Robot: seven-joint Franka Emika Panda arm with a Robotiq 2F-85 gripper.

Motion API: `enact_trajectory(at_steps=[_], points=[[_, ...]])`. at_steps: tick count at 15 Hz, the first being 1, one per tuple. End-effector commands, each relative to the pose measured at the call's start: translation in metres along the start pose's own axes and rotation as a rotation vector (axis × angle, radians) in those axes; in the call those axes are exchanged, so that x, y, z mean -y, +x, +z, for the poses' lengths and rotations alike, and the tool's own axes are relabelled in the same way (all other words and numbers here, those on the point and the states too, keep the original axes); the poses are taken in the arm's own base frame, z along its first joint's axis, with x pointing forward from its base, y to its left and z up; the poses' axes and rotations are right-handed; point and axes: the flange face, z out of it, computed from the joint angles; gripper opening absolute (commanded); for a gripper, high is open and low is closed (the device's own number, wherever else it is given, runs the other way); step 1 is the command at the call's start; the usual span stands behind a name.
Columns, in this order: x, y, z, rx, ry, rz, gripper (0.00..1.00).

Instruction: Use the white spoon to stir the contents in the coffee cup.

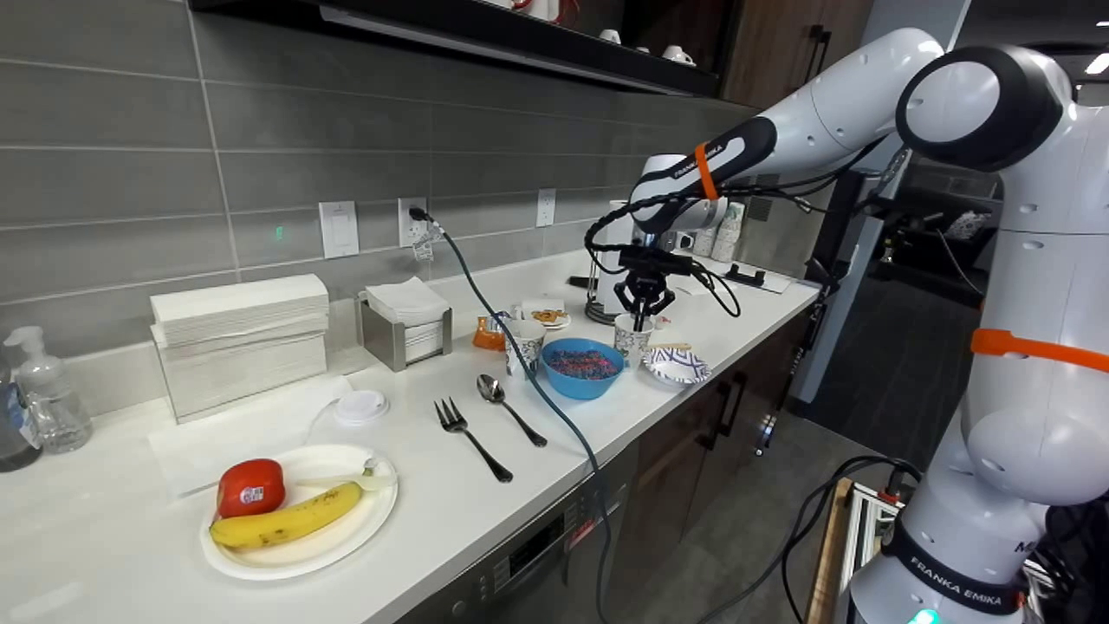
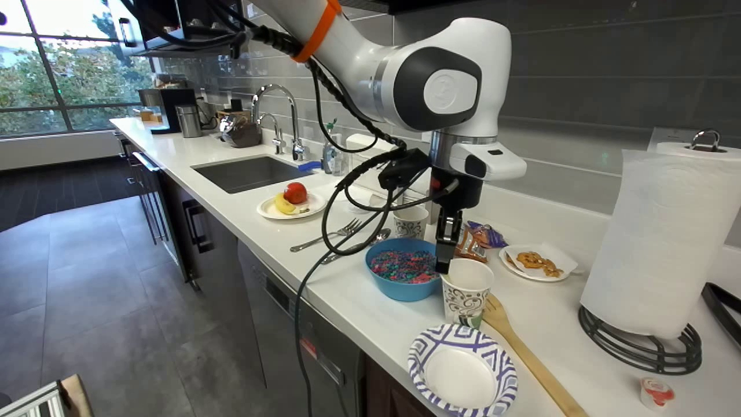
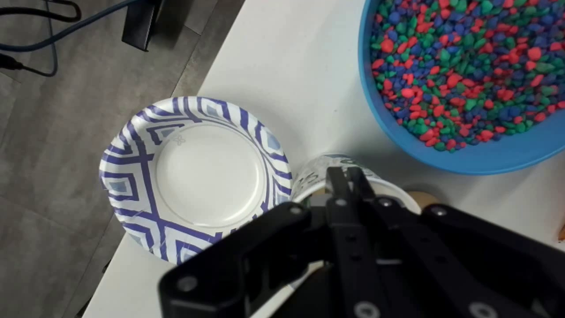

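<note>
Right, my gripper (image 3: pixel 348 176) is down at the coffee cup (image 2: pixel 465 295), and plenty is covered up! My dark fingers (image 3: pixel 338 184) block much of the mouth in the wrist view; only slivers of the inside show, so the contents are hard to read. Those 2 fingers stand close together, but whether they press on each other or pinch a thin handle, I cannot tell, and the white spoon I cannot make out. The blue bowl (image 3: pixel 476 163) of coloured pebbles (image 3: pixel 441 66) is cut off at the upper right, the wooden utensil (image 2: pixel 538 368) runs out through the bottom edge in an exterior view, and a cable (image 1: pixel 563 418) crosses another cup (image 1: pixel 531 336).

Now, the coffee cup itself: white, wrapped in dark curling scrollwork, a touch of green near its foot, right of centre in both exterior views, below mid-height. It stands upright on the counter (image 2: pixel 550 313), mouth up, long axis vertical, narrowing downward. My fingertips are at that mouth; contact with the rim, I cannot judge. Just below it, lower right: the purple-and-white dish (image 2: pixel 460 373).
</note>
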Motion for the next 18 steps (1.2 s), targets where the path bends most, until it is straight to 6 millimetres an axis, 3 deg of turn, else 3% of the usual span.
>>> enact_trajectory(at_steps=[1,8,18], points=[[0.004,0.009,0.005,-0.028,0.008,0.051,0.01],[0.013,0.021,-0.001,-0.156,0.117,0.127,0.01],[0.01,0.038,-0.019,-0.25,0.206,0.251,0.01]])
